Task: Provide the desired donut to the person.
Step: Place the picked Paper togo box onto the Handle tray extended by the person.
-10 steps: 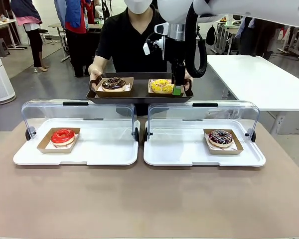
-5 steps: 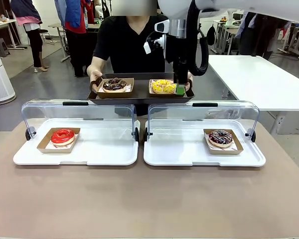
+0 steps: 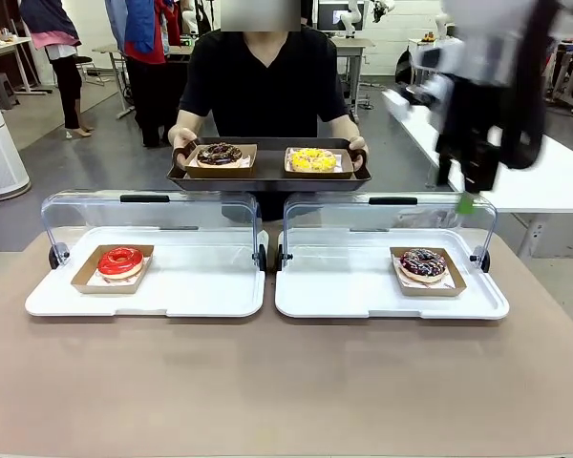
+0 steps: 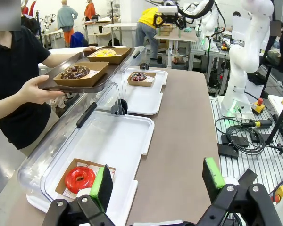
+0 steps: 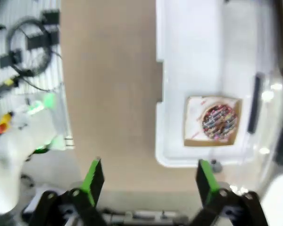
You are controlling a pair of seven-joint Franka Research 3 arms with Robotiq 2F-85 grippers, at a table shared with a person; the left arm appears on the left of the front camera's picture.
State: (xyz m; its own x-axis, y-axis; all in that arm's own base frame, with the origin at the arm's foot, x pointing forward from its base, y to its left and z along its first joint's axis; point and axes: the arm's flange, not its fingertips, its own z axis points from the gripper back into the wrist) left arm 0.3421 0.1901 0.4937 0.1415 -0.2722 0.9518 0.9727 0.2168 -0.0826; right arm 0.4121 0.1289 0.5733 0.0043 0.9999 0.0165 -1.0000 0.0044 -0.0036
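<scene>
Brown tabletop (image 3: pixel 286 382) carries two white display trays (image 3: pixel 153 296), lids open. Black serving tray (image 3: pixel 267 176) in the person's (image 3: pixel 263 86) hands bears the yellow donut (image 3: pixel 312 158). Both grippers, right (image 5: pixel 146 181) and left (image 4: pixel 155 186), gape empty.

Grey floor (image 3: pixel 95 162), white worktables (image 3: pixel 516 153) behind; apparently bright overhead lighting.
</scene>
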